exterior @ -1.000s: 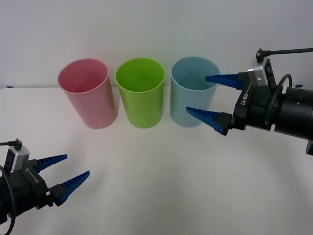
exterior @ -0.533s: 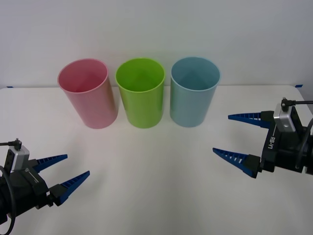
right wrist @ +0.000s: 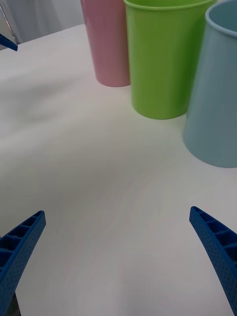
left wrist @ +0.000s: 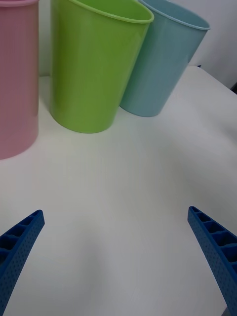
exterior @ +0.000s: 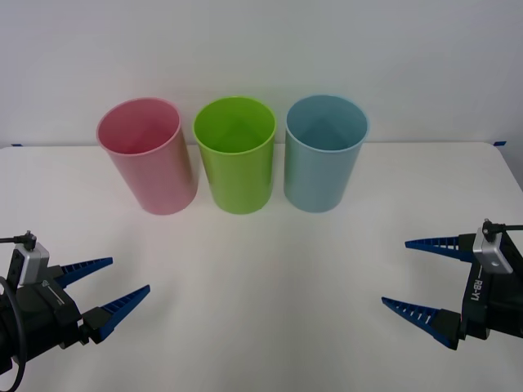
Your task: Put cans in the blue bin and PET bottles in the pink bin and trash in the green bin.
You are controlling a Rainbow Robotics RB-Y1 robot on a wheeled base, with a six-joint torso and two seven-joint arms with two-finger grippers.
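Three tall bins stand in a row at the back of the white table [exterior: 270, 269]: the pink bin [exterior: 151, 163] on the left, the green bin [exterior: 237, 163] in the middle, the blue bin [exterior: 321, 167] on the right. My left gripper [exterior: 129, 275] is open near the front left edge, holding nothing. At the front right, my right gripper [exterior: 395, 272] is also open and holds nothing, well short of the blue bin. The right wrist view shows the pink bin [right wrist: 108, 44], green bin [right wrist: 160, 59] and blue bin [right wrist: 217, 98] ahead. Cans, PET bottles and trash are out of view.
A pale wall rises right behind the bins. The left wrist view looks across bare table [left wrist: 118, 177] to the green bin [left wrist: 91, 69] and blue bin [left wrist: 160, 64], with the pink bin [left wrist: 17, 79] at the side.
My right gripper has drawn back from the blue bin's rim, down and toward the front right of the table, staying open. The left arm has not moved.
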